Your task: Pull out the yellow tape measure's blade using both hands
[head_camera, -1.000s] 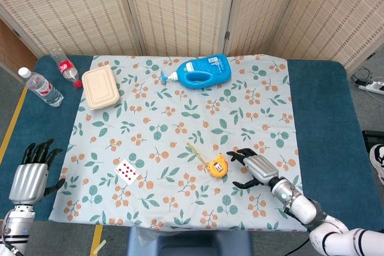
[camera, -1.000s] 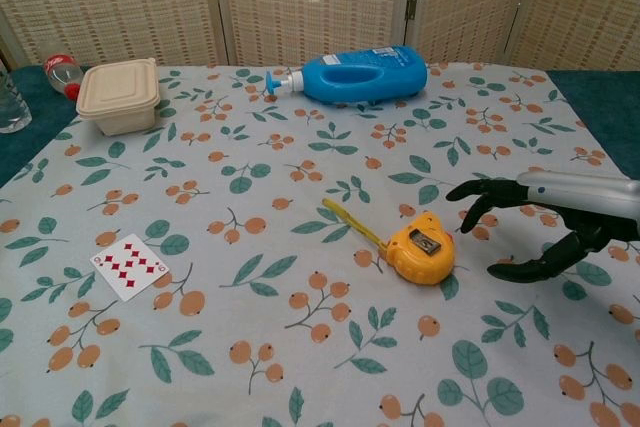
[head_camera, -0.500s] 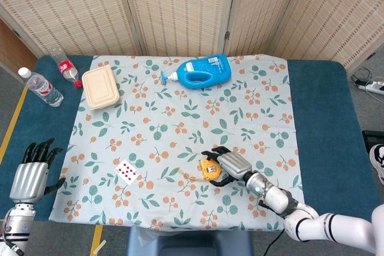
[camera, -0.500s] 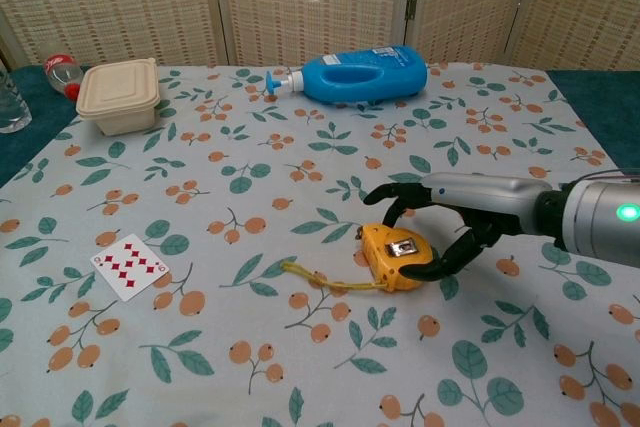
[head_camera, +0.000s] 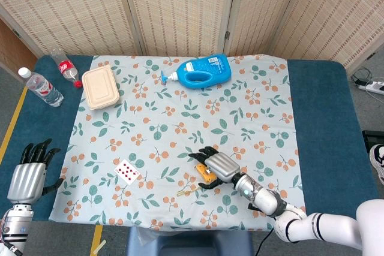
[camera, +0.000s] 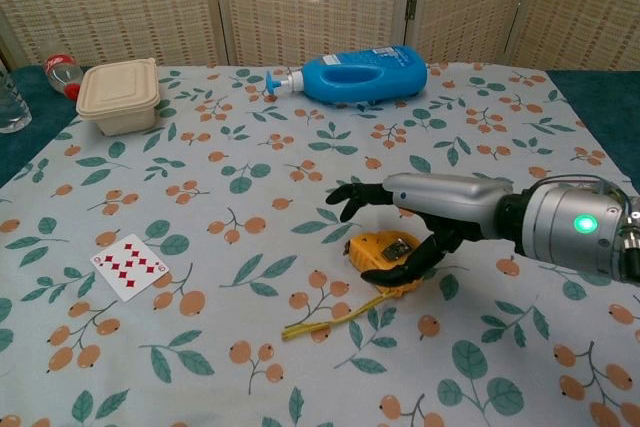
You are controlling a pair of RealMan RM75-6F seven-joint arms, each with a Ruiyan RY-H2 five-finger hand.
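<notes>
- Tape measure (camera: 385, 255): the yellow case lies on the floral tablecloth (camera: 250, 127) near the front middle, its short yellow wrist strap trailing loosely forward and left on the cloth.
- Right hand (camera: 405, 222): arched over the case, thumb curled against its near side and fingers reaching past the far side; whether it truly grips the case cannot be told.
- Left hand (head_camera: 28, 175): seen only in the head view, off the table's front left corner, well apart from the tape, fingers level and apart, holding nothing.
- Blue bottle (camera: 355, 74): on its side at the back.
- Beige lunch box (camera: 120, 94): back left.
- Playing card (camera: 131, 266): face up, front left.
- Two plastic bottles (head_camera: 43, 87) (head_camera: 67, 69): one standing, one lying on the blue table (head_camera: 318, 112), beyond the cloth's left edge.
</notes>
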